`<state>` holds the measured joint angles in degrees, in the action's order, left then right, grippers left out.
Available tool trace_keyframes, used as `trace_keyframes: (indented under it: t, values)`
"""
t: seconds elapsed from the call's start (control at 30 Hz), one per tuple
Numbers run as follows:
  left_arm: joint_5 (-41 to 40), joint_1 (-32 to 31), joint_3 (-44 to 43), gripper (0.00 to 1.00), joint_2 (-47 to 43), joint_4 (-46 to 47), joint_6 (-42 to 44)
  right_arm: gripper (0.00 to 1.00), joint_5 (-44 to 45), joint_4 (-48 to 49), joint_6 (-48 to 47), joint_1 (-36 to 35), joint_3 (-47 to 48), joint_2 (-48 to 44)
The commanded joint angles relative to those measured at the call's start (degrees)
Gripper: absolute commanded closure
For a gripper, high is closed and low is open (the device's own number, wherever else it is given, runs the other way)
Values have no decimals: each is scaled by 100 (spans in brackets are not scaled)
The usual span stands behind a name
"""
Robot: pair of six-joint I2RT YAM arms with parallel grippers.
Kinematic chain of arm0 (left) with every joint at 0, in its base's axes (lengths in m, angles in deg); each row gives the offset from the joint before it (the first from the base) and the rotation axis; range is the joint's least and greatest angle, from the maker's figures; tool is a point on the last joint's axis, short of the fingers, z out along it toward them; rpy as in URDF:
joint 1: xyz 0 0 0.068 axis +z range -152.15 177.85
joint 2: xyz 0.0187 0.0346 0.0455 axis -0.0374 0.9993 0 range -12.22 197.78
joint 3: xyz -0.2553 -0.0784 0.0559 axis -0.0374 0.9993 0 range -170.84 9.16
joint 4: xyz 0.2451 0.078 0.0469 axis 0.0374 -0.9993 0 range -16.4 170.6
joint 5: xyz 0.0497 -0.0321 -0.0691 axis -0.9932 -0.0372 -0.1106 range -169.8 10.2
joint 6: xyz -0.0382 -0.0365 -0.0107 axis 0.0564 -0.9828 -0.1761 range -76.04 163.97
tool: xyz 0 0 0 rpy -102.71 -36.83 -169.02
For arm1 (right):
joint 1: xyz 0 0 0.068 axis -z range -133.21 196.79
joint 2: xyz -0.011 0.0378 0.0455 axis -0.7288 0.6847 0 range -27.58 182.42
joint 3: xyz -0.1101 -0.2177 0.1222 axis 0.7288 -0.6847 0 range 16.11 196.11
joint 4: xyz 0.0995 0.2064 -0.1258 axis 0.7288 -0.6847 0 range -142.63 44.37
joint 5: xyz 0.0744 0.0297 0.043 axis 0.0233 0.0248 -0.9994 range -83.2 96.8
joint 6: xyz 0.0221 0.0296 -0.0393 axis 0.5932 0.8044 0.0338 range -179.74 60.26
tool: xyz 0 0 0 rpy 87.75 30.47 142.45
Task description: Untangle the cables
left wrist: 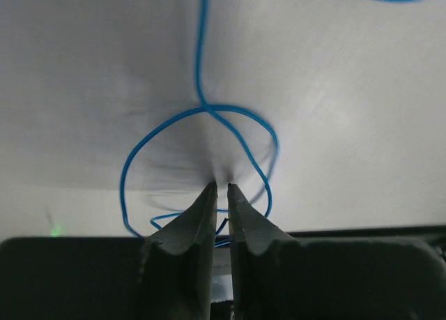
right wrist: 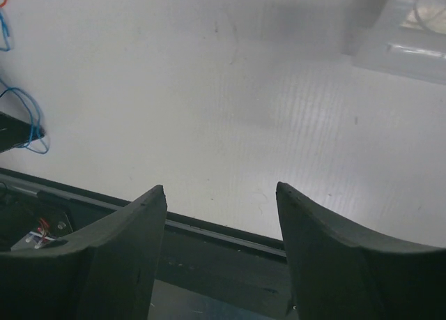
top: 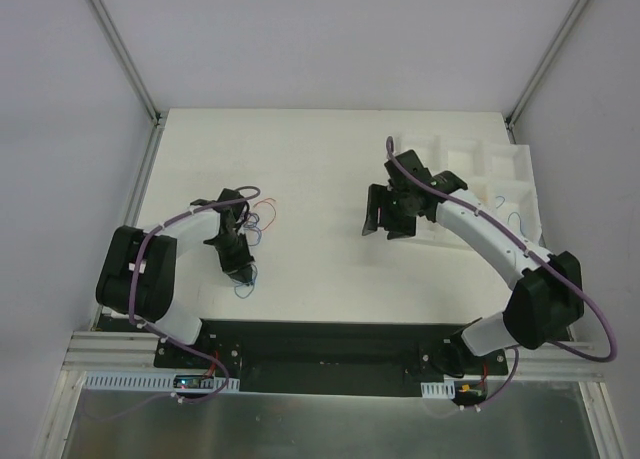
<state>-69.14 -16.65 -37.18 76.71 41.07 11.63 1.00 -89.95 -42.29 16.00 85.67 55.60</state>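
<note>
Overhead, the left gripper sits toward the table's near left corner, with the cables looping just beside it.

Left wrist view: jaws almost closed inside a blue loop. Whether they pinch a strand is unclear, so lift slowly.

Right wrist view: the right gripper is spread wide and empty.
</note>
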Motion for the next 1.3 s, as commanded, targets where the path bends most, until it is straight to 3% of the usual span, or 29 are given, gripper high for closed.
trace_keyframes:
  t: [0.0,0.1,0.3,0.57,0.83,1.03,1.27]
  values:
    - [1541,-61,-5,92,-130,437,305,34,-298,45,-172,-384,366,128]
    - [2308,-289,-216,100,-279,542,693,34,-667,343,-119,-647,164,321]
    - [2925,-1080,-910,100,-657,946,992,33,-1580,959,-146,-1114,294,787]
    - [3803,-1151,-1113,100,-1088,1219,1186,30,-2135,1776,239,-1114,50,999]
    - [4173,-1151,-1482,100,-956,1211,1203,30,-2222,1785,197,-1114,84,1024]
    - [4173,-1151,-1579,100,-868,1237,1133,32,-2627,2540,1031,-1131,-144,1271]
    - [4269,-1151,-1728,100,-780,1237,1151,33,-2664,2499,1032,-1123,-153,1184]
